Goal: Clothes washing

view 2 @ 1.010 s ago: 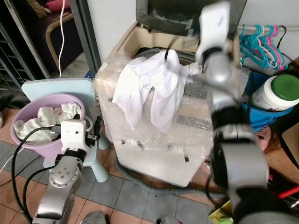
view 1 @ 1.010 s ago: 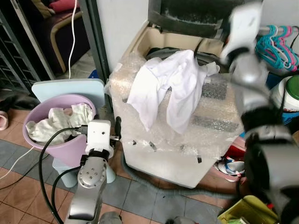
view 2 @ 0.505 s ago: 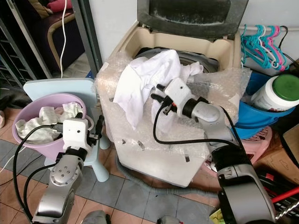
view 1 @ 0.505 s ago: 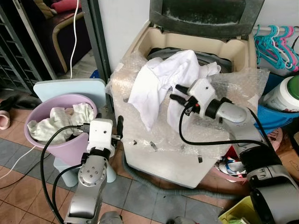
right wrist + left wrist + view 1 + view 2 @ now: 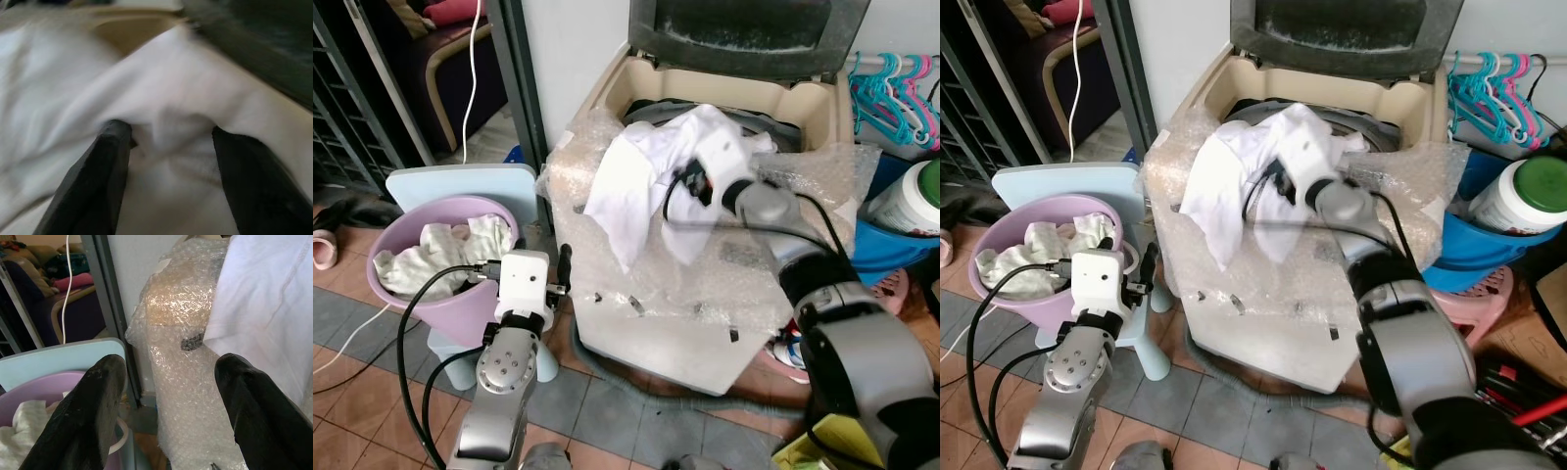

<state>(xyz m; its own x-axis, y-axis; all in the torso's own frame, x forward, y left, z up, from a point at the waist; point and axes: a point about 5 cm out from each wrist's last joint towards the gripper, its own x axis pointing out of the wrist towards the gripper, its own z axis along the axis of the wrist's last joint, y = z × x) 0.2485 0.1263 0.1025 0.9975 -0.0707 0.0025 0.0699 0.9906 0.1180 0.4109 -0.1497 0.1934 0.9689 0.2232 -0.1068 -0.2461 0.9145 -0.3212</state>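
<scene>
White garment draped over washing machine rim; right hand, fingers spread, presses into its cloth.

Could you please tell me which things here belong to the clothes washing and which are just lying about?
Job: white garment, washing machine, purple basin of laundry, right gripper at the garment, left gripper.

Lying about: hangers, green-lidded jar, blue stool.

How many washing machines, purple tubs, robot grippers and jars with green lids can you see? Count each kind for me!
Washing machine: 1
Purple tub: 1
Grippers: 2, left gripper and right gripper
Green-lidded jar: 1
Total: 5
</scene>
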